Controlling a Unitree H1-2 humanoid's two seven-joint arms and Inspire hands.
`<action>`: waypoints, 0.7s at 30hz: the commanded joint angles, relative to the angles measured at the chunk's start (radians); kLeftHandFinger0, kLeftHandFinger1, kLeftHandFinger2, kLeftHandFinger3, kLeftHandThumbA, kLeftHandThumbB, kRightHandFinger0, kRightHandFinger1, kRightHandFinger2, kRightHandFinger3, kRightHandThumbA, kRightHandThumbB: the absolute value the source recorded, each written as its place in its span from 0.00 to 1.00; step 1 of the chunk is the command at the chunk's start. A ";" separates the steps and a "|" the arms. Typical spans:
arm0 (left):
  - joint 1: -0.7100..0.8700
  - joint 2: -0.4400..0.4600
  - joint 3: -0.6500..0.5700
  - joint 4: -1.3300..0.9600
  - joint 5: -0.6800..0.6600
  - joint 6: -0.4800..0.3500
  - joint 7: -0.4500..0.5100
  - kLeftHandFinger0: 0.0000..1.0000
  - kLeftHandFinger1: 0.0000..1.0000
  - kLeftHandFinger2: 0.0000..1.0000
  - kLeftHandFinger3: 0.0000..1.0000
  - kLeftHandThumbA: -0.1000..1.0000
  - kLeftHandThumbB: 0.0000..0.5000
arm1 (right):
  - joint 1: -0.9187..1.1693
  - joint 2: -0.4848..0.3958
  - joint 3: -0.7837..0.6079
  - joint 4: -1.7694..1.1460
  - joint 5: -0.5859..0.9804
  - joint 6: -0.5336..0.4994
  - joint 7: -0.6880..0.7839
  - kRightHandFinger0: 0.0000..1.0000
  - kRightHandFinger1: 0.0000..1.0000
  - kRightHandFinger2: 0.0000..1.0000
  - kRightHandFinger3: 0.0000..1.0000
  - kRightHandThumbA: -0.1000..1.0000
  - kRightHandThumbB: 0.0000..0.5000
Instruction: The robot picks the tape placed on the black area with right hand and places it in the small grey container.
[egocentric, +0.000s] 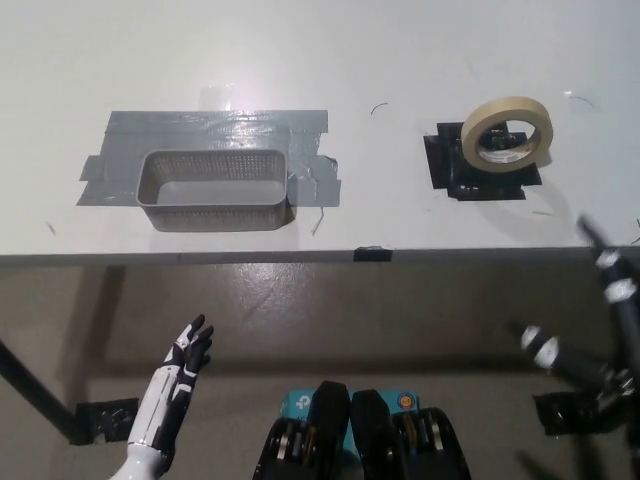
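A beige roll of tape (506, 135) stands on edge on the black taped patch (482, 170) at the table's right. The small grey mesh container (214, 189) sits on grey tape at the left of the table, its inside bare. My black right hand (592, 330) is raised above table height at the right, blurred, with its fingers spread and nothing in them. It lies well short of the tape roll. My white left hand (176, 385) rests low at the lower left, fingers extended and holding nothing.
The white table (380, 60) ends at a front edge running across the middle of the picture. A small black tape mark (372, 254) sits on that edge. Below it lies brown floor with a black frame leg (40, 405) at the lower left.
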 joint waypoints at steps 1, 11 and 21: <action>-0.010 0.003 -0.010 -0.040 0.019 -0.006 -0.007 1.00 1.00 1.00 1.00 0.96 0.37 | -0.179 -0.122 -0.035 -0.155 -0.191 0.179 0.116 1.00 1.00 1.00 1.00 0.91 0.59; 0.000 0.016 -0.002 -0.041 0.017 -0.017 -0.011 1.00 1.00 1.00 1.00 0.95 0.33 | -0.572 -0.251 0.105 0.189 -0.386 0.343 0.204 1.00 1.00 1.00 1.00 1.00 0.75; 0.036 0.016 -0.004 -0.036 0.006 -0.034 -0.016 1.00 1.00 1.00 1.00 0.93 0.32 | -0.747 -0.244 0.248 0.525 -0.445 0.389 0.201 1.00 1.00 1.00 1.00 1.00 0.78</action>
